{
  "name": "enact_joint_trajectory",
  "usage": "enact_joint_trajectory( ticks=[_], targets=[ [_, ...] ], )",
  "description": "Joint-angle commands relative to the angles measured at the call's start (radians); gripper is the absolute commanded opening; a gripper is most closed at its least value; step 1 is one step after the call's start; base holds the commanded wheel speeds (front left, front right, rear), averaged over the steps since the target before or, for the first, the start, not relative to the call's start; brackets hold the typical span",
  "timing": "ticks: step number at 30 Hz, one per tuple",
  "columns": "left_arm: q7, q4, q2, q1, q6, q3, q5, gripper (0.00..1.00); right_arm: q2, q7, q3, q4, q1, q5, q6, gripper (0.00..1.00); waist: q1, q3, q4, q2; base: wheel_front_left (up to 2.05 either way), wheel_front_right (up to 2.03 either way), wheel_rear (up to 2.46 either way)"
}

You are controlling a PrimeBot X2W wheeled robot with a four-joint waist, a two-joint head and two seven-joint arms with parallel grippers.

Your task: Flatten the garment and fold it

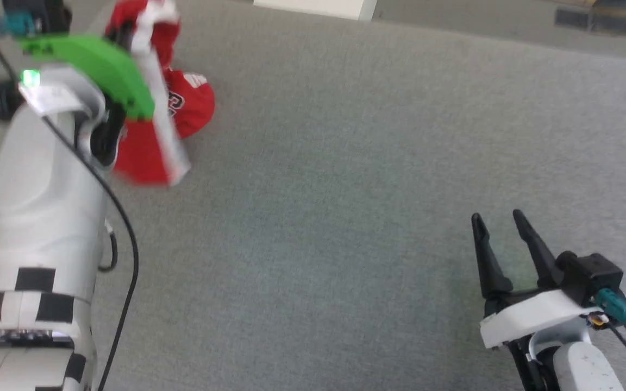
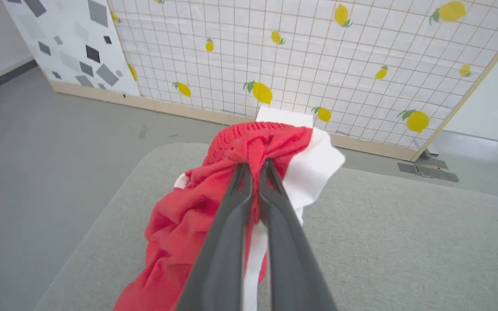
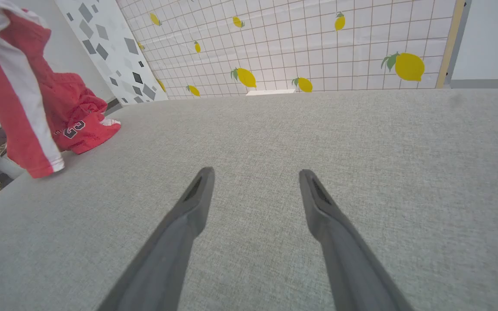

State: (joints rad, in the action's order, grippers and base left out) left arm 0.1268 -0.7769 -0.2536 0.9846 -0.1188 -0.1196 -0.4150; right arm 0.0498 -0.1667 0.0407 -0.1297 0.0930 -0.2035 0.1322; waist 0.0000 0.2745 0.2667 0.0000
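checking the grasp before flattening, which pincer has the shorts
The left pincer, shut on the red shorts; the right pincer is open, apart from them, over the grey surface.

white forearm [image 1: 36,217], black checker patches [image 1: 36,279], green wrist cover [image 1: 101,65], perhaps a teal plug [image 1: 17,23]

A grey fabric-covered bench [image 3: 361,151] is backed by a white gridded panel printed with yellow lemons [image 2: 318,52]; a grey floor [image 2: 37,151] is seen alongside.

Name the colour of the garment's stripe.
White stripe on the red garment; clearest in right wrist view.
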Motion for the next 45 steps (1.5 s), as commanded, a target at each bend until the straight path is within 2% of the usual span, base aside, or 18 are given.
enact_joint_trajectory(
  ticks=[1, 5, 9, 13, 16, 20, 22, 23, 26, 27, 28, 32, 35, 40, 45],
  targets=[
    [-0.004, 0.044, 0.001, 0.035, -0.008, -0.024, -0.011, 0.00, 0.000, -0.017, 0.003, -0.017, 0.000, -0.017, -0.002, 1.00, 0.0000, -0.099, -0.054, 0.0000, 0.00, 0.00, 0.00],
    [0.042, 0.195, 0.028, 0.065, -0.011, -0.113, -0.087, 0.00, 0.000, -0.042, -0.002, -0.062, -0.008, -0.041, -0.002, 1.00, 0.0000, -0.150, -0.100, 0.0000, 0.00, 0.00, 0.00],
    [0.137, 0.350, 0.044, 0.039, -0.012, -0.222, -0.201, 0.00, 0.000, -0.061, -0.019, -0.090, -0.013, -0.053, -0.002, 1.00, 0.0000, -0.183, -0.157, 0.0000, 0.00, 0.00, 0.00],
    [0.223, 0.473, 0.056, -0.052, -0.012, -0.342, -0.284, 0.00, 0.000, -0.073, -0.043, -0.108, -0.020, -0.060, -0.002, 1.00, 0.0000, -0.199, -0.208, 0.0000, 0.00, 0.00, 0.00],
    [0.261, 0.531, 0.086, -0.161, -0.012, -0.419, -0.345, 0.00, 0.000, -0.079, -0.054, -0.118, -0.024, -0.062, -0.002, 1.00, 0.0000, -0.203, -0.243, 0.0000, 0.00, 0.00, 0.00],
    [0.292, 0.542, 0.139, -0.343, -0.012, -0.527, -0.415, 0.00, 0.000, -0.085, -0.060, -0.124, -0.027, -0.066, -0.002, 1.00, 0.0000, -0.197, -0.285, 0.0000, 0.00, 0.00, 0.00],
    [0.307, 0.510, 0.146, -0.416, -0.011, -0.592, -0.403, 0.00, 0.000, -0.087, -0.056, -0.126, -0.024, -0.071, -0.002, 1.00, 0.0000, -0.193, -0.306, 0.0000, 0.00, 0.00, 0.00],
    [0.327, 0.441, 0.163, -0.514, -0.009, -0.670, -0.405, 0.00, 0.000, -0.089, -0.057, -0.128, -0.021, -0.078, -0.002, 1.00, 0.0000, -0.186, -0.324, 0.0000, 0.00, 0.00, 0.00],
    [0.340, 0.372, 0.173, -0.566, -0.002, -0.719, -0.399, 0.00, 0.000, -0.091, -0.053, -0.131, -0.021, -0.083, -0.002, 1.00, 0.0000, -0.184, -0.333, 0.0000, 0.00, 0.00, 0.00],
    [0.341, 0.352, 0.178, -0.581, 0.003, -0.719, -0.413, 0.68, 0.000, -0.092, -0.052, -0.133, -0.021, -0.085, -0.002, 1.00, 0.0000, -0.185, -0.335, 0.0000, 0.00, 0.00, 0.00],
    [0.337, 0.342, 0.181, -0.587, 0.009, -0.714, -0.424, 1.00, 0.000, -0.092, -0.051, -0.134, -0.022, -0.087, -0.002, 1.00, 0.0000, -0.185, -0.335, 0.0000, 0.00, 0.00, 0.00],
    [0.267, 0.360, 0.191, -0.549, 0.042, -0.636, -0.466, 1.00, 0.000, -0.094, -0.058, -0.141, -0.029, -0.093, -0.002, 1.00, 0.0000, -0.194, -0.314, 0.0000, 0.00, 0.00, 0.00],
    [0.198, 0.395, 0.176, -0.503, 0.062, -0.552, -0.482, 1.00, 0.000, -0.094, -0.058, -0.145, -0.033, -0.094, -0.002, 1.00, 0.0000, -0.205, -0.296, 0.0000, 0.00, 0.00, 0.00],
    [-0.011, 0.458, 0.088, -0.471, 0.113, -0.406, -0.433, 1.00, 0.000, -0.095, -0.050, -0.152, -0.039, -0.100, -0.002, 1.00, 0.0000, -0.227, -0.272, 0.0000, 0.00, 0.00, 0.00],
    [-0.261, 0.485, -0.008, -0.540, 0.186, -0.329, -0.307, 1.00, 0.000, -0.095, -0.046, -0.163, -0.046, -0.106, -0.002, 1.00, 0.0000, -0.244, -0.253, 0.0000, 0.00, 0.00, 0.00]
  ],
)
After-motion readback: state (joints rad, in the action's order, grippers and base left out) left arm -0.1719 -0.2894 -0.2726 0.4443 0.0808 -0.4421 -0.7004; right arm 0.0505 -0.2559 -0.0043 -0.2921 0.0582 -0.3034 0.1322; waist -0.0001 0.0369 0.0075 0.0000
